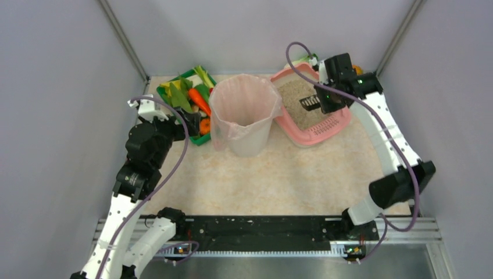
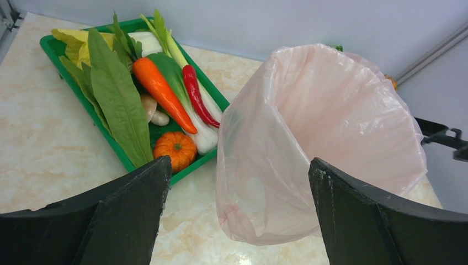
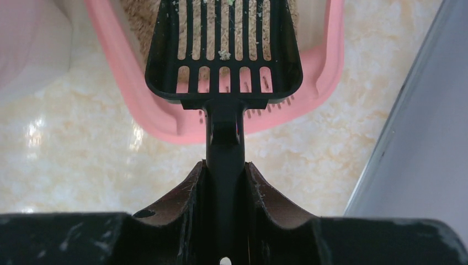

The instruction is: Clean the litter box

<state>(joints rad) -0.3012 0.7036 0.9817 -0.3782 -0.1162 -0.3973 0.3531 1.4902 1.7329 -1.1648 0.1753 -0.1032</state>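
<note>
The pink litter box (image 1: 334, 127) sits at the back right, filled with grey-beige litter (image 1: 294, 96); its slotted lip faces the front. My right gripper (image 1: 329, 100) is shut on the handle of a black slotted scoop (image 1: 310, 103), held above the litter. In the right wrist view the scoop (image 3: 223, 49) hangs over the box rim (image 3: 165, 124) with a few grains on it, clamped in my right gripper (image 3: 224, 168). My left gripper (image 1: 189, 121) is open and empty beside the pink-lined bin (image 1: 241, 113). In the left wrist view, my left gripper (image 2: 238, 171) frames the bin (image 2: 320, 138).
A green tray (image 1: 187, 99) of toy vegetables stands at the back left, also in the left wrist view (image 2: 187, 168). The bin stands between the tray and the litter box. Grey walls close in on both sides, and a metal rail (image 1: 256, 229) runs along the near edge.
</note>
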